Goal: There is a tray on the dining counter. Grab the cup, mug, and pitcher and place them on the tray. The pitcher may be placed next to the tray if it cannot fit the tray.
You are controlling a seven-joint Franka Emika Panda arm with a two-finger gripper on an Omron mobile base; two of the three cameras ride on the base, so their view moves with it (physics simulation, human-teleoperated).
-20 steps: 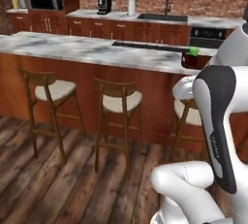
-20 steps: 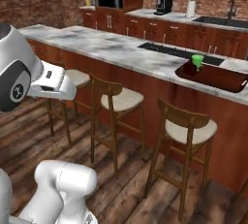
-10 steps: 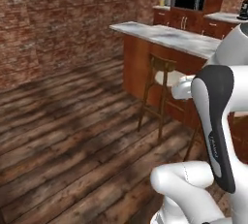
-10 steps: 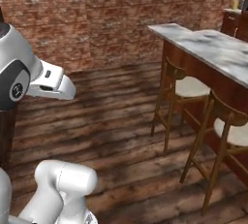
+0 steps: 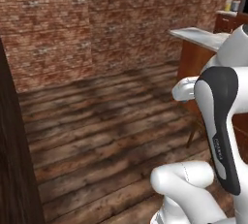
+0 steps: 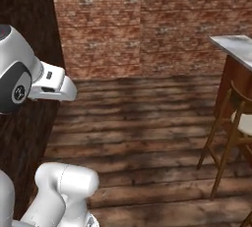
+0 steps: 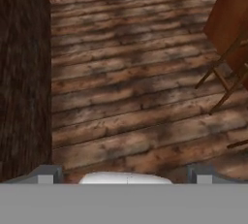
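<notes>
Right under my camera, my gripper (image 7: 123,175) has its two fingertips (image 7: 46,174) spread wide, one at each lower corner of the hand view, and nothing sits between them: no grip on anything. My white arm (image 5: 218,121) rises in the lower right of the left base view, and its dark-jointed shoulder (image 6: 15,83) is at the left edge of the right base view.

Below the fingers, it's all floor (image 7: 131,87), dark brown planks with worn paler streaks, running crosswise through the hand view. On the left side of that floor stands a tall, very dark wooden panel (image 7: 24,72); the base cameras have it at their left edges too.

A little farther out, on the right, a bar stool (image 6: 236,123) with thin reddish legs and a pale seat stands on the planks, tucked right against the dining counter (image 6: 234,44). Its splayed legs (image 7: 223,80) show in my hand view as well, just beside the counter's reddish wood base.

Of the dining counter I see the near end: a grey-white marble top on red wood, at the right edge of both base views, and the stretch of marble that shows is bare.

Beyond the floor's far edge, a red-brown brick wall (image 5: 97,24) closes off the room from side to side.
</notes>
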